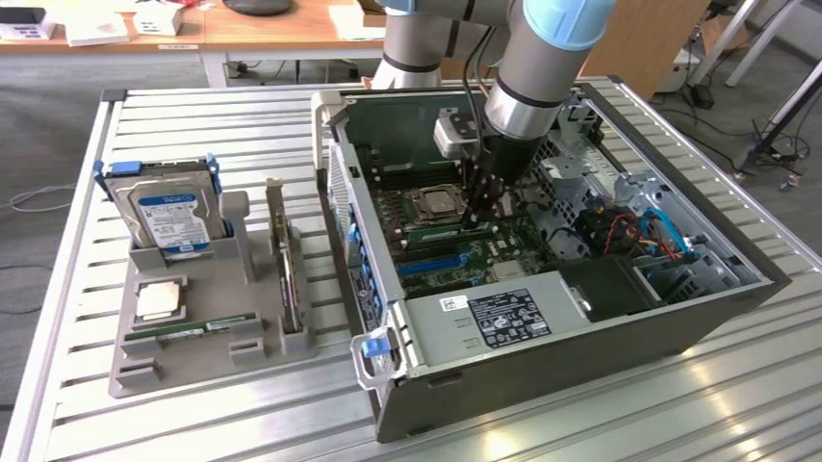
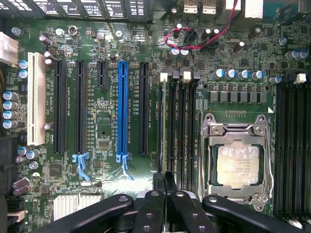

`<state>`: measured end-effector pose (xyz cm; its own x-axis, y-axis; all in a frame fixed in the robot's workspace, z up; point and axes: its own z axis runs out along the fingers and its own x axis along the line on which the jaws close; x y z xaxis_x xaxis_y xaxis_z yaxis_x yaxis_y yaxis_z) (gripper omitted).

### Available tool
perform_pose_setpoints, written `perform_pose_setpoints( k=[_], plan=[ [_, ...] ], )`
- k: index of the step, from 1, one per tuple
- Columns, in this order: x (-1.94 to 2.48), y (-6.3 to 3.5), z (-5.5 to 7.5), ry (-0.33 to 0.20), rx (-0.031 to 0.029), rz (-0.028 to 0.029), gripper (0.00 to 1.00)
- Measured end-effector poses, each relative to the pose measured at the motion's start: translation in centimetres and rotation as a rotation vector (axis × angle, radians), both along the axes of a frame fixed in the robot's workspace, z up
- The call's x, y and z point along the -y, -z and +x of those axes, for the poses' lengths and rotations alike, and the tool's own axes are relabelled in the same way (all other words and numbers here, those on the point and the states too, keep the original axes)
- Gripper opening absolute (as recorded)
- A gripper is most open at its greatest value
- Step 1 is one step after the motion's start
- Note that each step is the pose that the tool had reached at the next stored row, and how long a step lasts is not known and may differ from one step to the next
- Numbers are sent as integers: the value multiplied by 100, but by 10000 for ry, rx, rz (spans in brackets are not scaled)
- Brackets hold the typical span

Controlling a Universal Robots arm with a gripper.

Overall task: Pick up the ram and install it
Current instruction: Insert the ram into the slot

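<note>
Gripping the ram (image 2: 165,121), closed fingers (image 2: 158,183) hold it in the slot (image 2: 160,145) beside the processor (image 2: 237,165): pickup done, seating apparently near complete, not yet released.

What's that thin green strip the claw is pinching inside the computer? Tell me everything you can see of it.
That is the ram, a long, thin green circuit board seen edge-on. It stands in the black memory slot of its bank farthest from the processor, parallel to the empty slots beside it. The gripper is shut on one end of it. Whether it is clicked fully home cannot be told.
</note>
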<state>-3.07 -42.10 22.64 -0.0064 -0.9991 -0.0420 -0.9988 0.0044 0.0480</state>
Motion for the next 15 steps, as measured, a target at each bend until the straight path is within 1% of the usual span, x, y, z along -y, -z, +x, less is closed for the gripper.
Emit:
perform_pose_setpoints(
  k=[15],
  plan=[
    [0, 14, 0, 0, 0, 0, 12]
  ],
)
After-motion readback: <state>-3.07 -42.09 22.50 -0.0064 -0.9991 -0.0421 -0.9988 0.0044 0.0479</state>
